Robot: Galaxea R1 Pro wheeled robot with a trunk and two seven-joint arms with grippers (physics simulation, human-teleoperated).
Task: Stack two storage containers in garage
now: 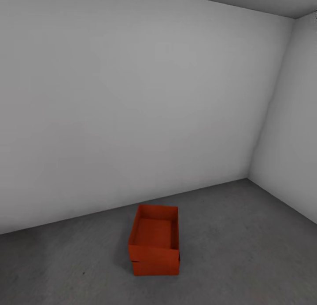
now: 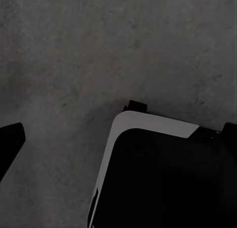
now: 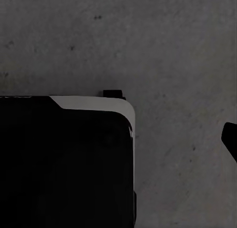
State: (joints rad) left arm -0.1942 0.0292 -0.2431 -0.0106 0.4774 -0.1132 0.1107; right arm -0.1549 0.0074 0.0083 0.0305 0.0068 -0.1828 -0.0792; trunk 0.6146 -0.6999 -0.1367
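Concrete floor [image 1: 246,252] bears two stacked storage containers [image 1: 155,243]; hand states cannot be told.

Both wrists point down beside robot base [image 2: 163,178]; end effector state perhaps unreadable.

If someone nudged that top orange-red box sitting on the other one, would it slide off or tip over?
The upper orange-red thin-walled rectangular box would probably slide rather than tip: it looks low, wide and empty, so likely light. Its smooth walls suggest little grip on the lower orange-red box. It already sits slightly askew, overhanging one edge, so a firm sideways push could plausibly drop it onto the grey concrete floor.
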